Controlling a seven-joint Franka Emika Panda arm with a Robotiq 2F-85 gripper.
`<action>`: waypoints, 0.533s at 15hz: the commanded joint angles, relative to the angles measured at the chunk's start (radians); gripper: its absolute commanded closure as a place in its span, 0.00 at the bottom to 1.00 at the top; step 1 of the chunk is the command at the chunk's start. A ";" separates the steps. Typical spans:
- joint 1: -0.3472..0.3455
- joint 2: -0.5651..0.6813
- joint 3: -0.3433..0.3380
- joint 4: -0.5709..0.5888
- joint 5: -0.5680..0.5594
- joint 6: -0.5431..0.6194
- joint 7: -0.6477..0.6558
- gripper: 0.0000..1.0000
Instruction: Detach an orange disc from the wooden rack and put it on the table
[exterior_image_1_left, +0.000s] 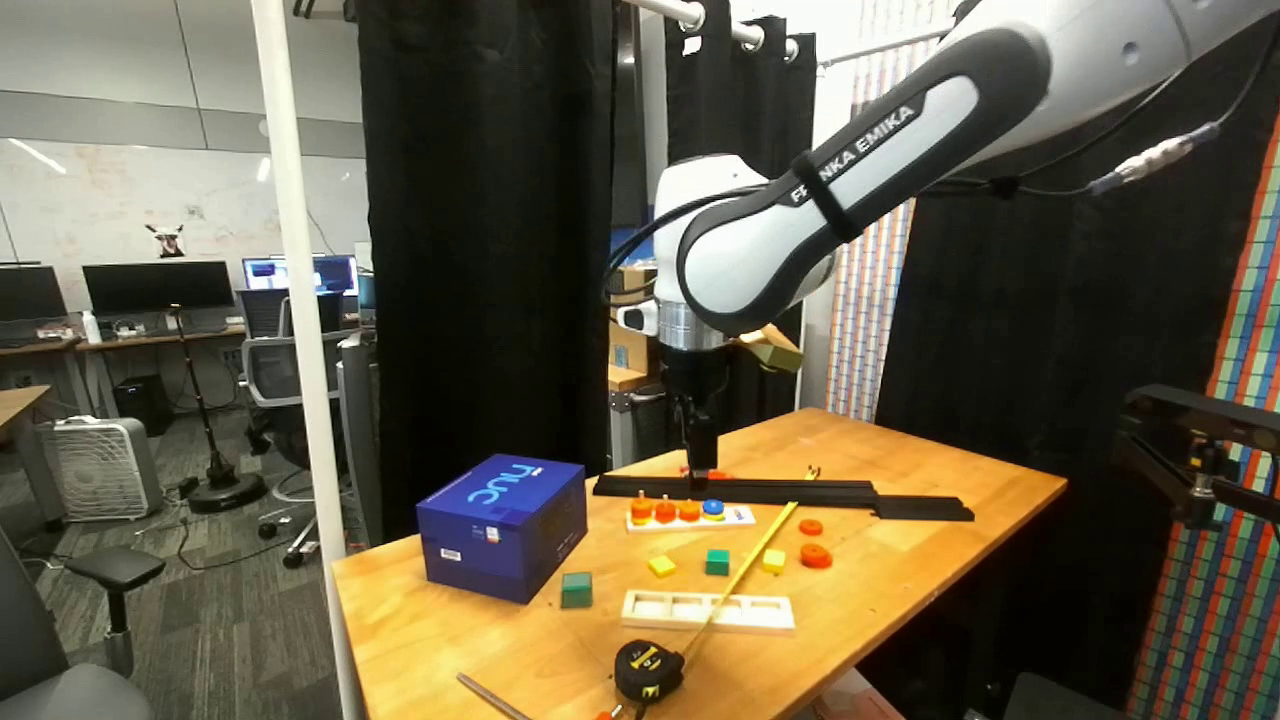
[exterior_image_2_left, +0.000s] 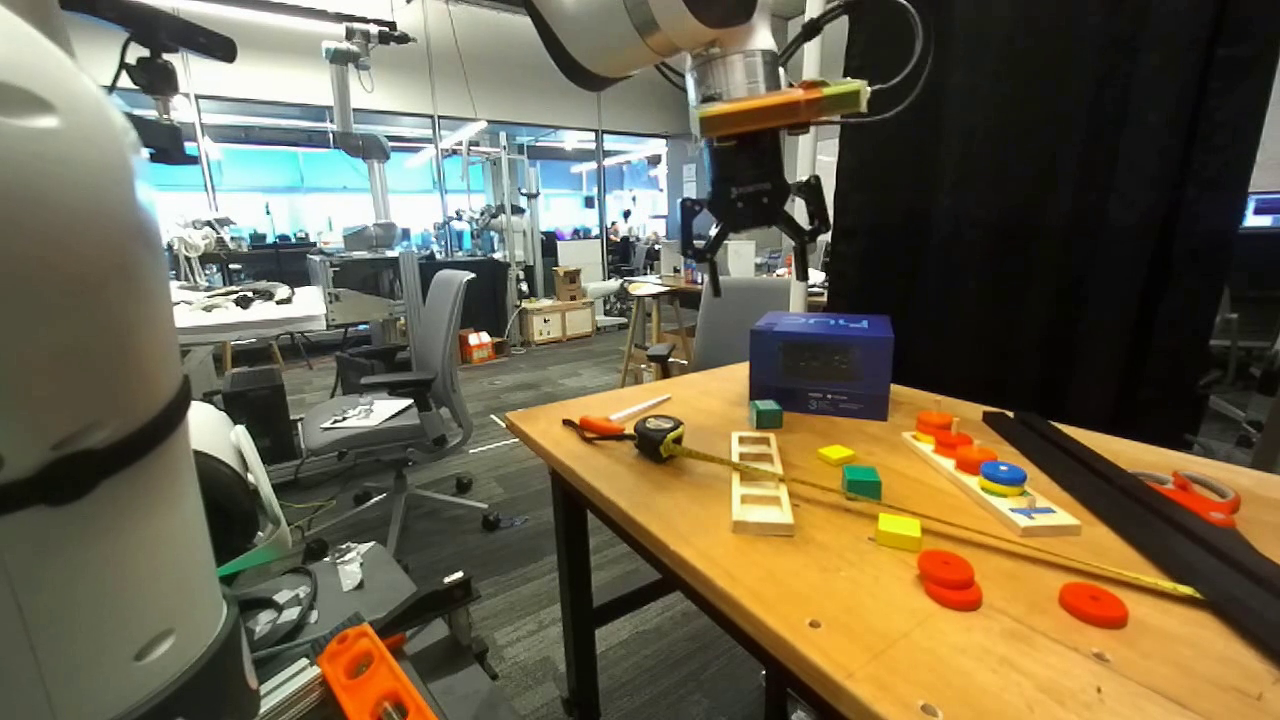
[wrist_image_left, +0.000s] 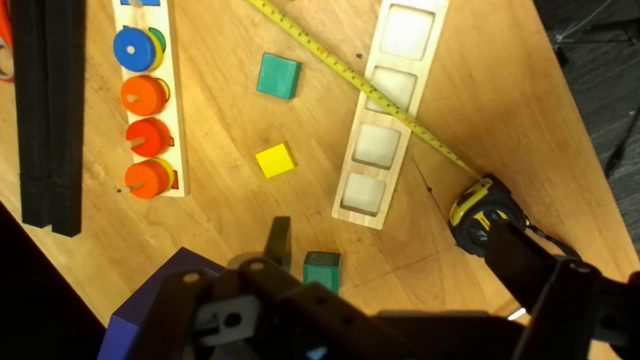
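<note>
Table (exterior_image_2_left: 780, 590): pale wood; bears the pieces below, gripper excepted.
Arm (exterior_image_1_left: 880, 160): white and black, reaching in over the table.
Strip (exterior_image_1_left: 780, 491): long, black, lying beside the rack.
Box (exterior_image_2_left: 820, 365): blue, near the rack's end.
Gripper (exterior_image_2_left: 757, 273): black; fingers spread well apart, hanging above the table.
Rack (wrist_image_left: 175, 115): pale wood, flat on the table between strip and blocks.
Tray (wrist_image_left: 377, 117): pale wood, four compartments.
Tape measure (wrist_image_left: 480, 220): black and yellow; blade (wrist_image_left: 345, 70) drawn out across the tray.
Scissors (exterior_image_2_left: 1190, 503): orange-handled, on the strip's far side from the rack.
Green blocks (exterior_image_2_left: 861, 482): two; one nearer the box.
Yellow blocks (exterior_image_2_left: 898, 531): two, between rack and tray.
Orange discs (wrist_image_left: 145, 95): seated on three of the rack's pegs; on a fourth, a blue disc (wrist_image_left: 131, 57) over a yellow disc (wrist_image_left: 159, 50).
Loose discs (exterior_image_2_left: 1093, 605): three, red-orange, on the table past the rack's blue end; two overlapping, one apart.
</note>
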 joint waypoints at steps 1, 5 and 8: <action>-0.034 0.163 -0.024 0.136 0.046 0.014 -0.195 0.00; -0.092 0.322 -0.006 0.269 0.100 -0.012 -0.319 0.00; -0.130 0.420 0.013 0.351 0.133 -0.017 -0.372 0.00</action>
